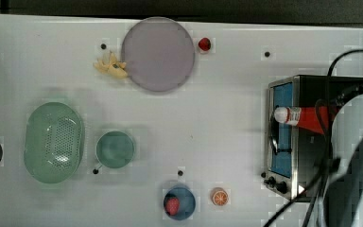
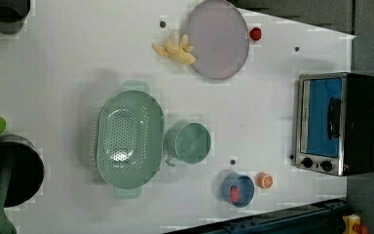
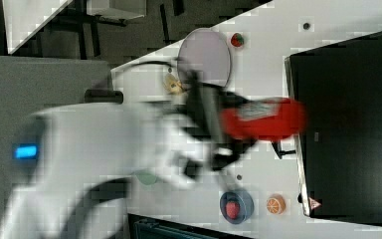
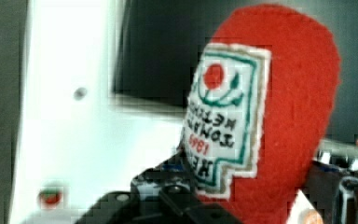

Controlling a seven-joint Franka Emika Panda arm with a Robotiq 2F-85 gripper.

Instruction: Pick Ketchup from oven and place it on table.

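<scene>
The ketchup (image 4: 289, 107) bottle is showing a soft, fuzzy red fabric skin, and a matt, cloth-like white label with green and red print. Beneath it, the oven (image 1: 307, 137) is presenting a brushed steel front frame, a glossy blue-tinted glass door and a matt black top panel. The table (image 1: 217, 118) the oven is standing on is looking smooth, white and slightly reflective. Well apart from the oven, the colander (image 2: 129, 139) is appearing as matt pale green plastic, and the plate (image 1: 158, 54) as dull grey-lilac.
</scene>
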